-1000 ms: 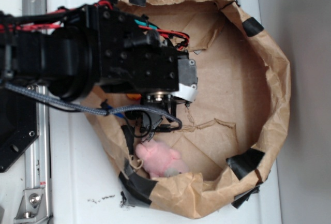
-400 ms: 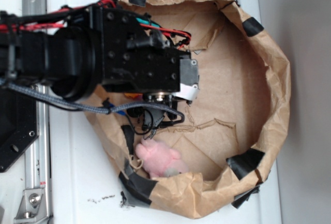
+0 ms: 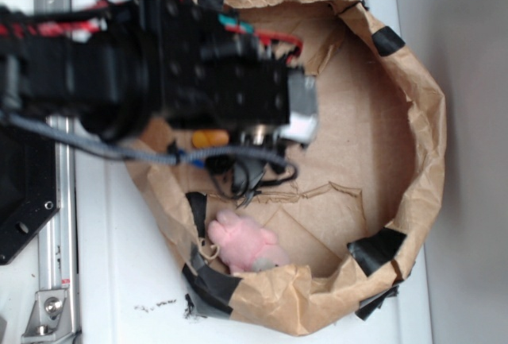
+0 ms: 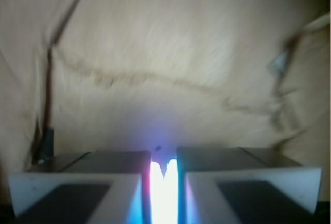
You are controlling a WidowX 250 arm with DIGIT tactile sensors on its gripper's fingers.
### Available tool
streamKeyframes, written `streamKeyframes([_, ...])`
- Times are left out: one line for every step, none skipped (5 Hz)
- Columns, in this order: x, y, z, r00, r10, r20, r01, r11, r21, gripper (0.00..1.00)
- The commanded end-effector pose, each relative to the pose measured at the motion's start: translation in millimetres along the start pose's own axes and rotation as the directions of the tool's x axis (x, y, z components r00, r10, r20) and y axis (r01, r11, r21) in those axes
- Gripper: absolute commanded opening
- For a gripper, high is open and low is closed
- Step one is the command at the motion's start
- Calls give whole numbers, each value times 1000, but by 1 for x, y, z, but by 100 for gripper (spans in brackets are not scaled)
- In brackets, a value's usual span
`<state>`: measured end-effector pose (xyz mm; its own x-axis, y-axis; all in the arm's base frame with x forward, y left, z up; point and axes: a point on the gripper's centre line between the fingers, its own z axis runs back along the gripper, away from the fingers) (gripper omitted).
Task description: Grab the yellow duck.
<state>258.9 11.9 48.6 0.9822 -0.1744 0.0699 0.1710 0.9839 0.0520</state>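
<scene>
Brown paper basin (image 3: 413, 161) sitting on white table (image 3: 127, 280), blurred black arm (image 3: 159, 74) reaching in from 9 o'clock, gripper (image 4: 164, 180) narrowing to a slit with nothing visibly between the pads, duck (image 3: 210, 138) peeking orange-yellow under the arm at the basin's 9 o'clock, heading unclear, pink plush (image 3: 242, 242) lying at 6 o'clock.

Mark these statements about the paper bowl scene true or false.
1. The pink plush toy lies inside the paper bowl, near its lower-left wall. True.
2. The end effector is gripping the pink plush toy. False: the toy lies apart from it, and the wrist view shows only brown paper ahead.
3. Black tape patches the bowl's wall. True.
4. The bowl sits on a dark wooden table. False: it rests on a white surface.
5. In the wrist view the fingers are spread wide. False: only a narrow slit separates them.
</scene>
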Motion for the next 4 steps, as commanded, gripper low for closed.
streamKeyframes([-6,13,23,999,31,28,-31,999,-8,100])
streamKeyframes([-16,12,19,999,35,-13,-35,999,-11,100])
streamKeyframes([-27,10,20,999,27,-44,-29,999,-44,100])
streamKeyframes([-34,4,14,997,10,-79,-14,999,-50,100])
